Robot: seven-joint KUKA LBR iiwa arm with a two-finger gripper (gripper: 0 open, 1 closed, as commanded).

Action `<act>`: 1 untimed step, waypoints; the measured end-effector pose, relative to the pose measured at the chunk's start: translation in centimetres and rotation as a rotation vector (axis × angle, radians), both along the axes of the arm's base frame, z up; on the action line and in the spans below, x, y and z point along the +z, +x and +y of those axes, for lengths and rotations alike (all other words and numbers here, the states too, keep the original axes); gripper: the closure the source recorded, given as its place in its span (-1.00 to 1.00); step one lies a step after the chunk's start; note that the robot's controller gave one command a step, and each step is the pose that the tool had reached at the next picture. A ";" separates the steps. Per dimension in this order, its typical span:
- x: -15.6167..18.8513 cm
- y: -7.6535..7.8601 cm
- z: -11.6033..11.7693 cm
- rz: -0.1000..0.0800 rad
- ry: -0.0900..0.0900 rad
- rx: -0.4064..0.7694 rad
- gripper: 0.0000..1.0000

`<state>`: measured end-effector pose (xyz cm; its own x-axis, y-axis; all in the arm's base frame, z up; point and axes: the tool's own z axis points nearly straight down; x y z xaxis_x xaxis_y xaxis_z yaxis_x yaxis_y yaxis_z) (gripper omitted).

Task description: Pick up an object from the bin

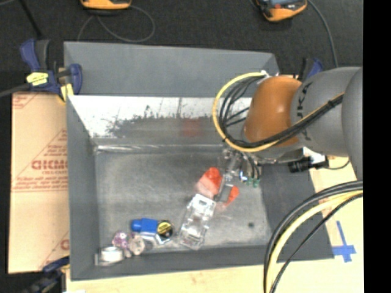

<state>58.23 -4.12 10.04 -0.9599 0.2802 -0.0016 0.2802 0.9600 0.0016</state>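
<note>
1. Light is soft and even; the grey metal bin [171, 72] is moderately bright, the black surround [183, 17] dark.
2. A pale sheen runs along the bin floor's back edge.
3. The clear plastic packet [198, 215] glints white.
4. Soft shadow lies under the orange wrist cover [272, 105].

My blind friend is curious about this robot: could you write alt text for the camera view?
A robot arm reaches from the right into a grey metal bin, its tip by an orange-red object near the middle. A clear plastic pack lies below it; small things heap at the lower left.
</note>
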 end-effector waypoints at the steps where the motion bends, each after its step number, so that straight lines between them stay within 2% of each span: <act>1: -2.7 -0.9 -0.6 -0.004 -0.002 -0.171 -1.00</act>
